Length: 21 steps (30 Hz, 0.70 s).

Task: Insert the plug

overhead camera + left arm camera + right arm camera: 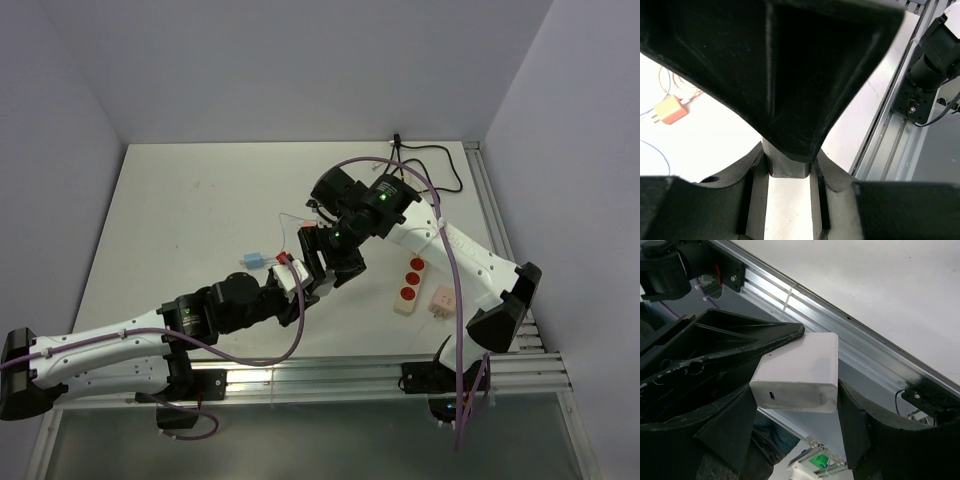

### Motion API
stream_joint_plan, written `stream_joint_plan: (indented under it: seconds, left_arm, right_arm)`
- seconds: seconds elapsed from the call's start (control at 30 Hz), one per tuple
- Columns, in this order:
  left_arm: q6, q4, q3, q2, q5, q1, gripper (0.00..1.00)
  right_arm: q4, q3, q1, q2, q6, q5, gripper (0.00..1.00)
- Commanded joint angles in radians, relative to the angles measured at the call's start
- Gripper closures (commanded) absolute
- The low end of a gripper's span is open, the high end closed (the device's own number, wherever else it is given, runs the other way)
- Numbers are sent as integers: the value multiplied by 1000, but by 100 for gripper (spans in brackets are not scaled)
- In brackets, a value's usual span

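holding the plug [797, 372] in the right gripper [796, 402]: the white block sits between its fingers with both side walls against the pads. it is up off the tabletop [200, 200] near the middle, left of the power strip [409, 285]. left gripper [788, 200] is drawn nearly closed right beside it. a pale strip shows between its fingers, and i cannot tell if that is the plug or bare tabletop.

handling, my read: small rigid plastic shell, light, won't deform under a squeeze, so weight is a non-issue. the shell looks smooth and glossy, so expect it to slide or twist in the pads once a socket pushes back. best hold is across the two flat side walls, seated deep, with the port face kept clear. prongs are not visible in any view, so which end faces the strip is unknown. the strip's red sockets lie to the right of both grippers.
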<state>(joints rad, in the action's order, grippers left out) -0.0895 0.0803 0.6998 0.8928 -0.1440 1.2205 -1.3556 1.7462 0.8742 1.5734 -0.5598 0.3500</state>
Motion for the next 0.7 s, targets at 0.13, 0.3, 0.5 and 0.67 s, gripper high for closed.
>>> stream_joint_plan:
  seconds: [0.13,0.3,0.5,0.67]
  left_arm:
    - [39,-51,24,1,-34,30,100]
    - [37,-53,15,6,-31,39,100]
    - [39,-51,18,3,-16,40,100]
    - [33,-48,20,1,-16,40,100]
  right_arm:
    - [-94,29,-11,-16,9,24,30]
    - [-93,9,-12,-18,15,11,31]
    - [-93,3,-12,-15,26,-5,31]
    - [-93,-2,-12,-10,35,-32,29]
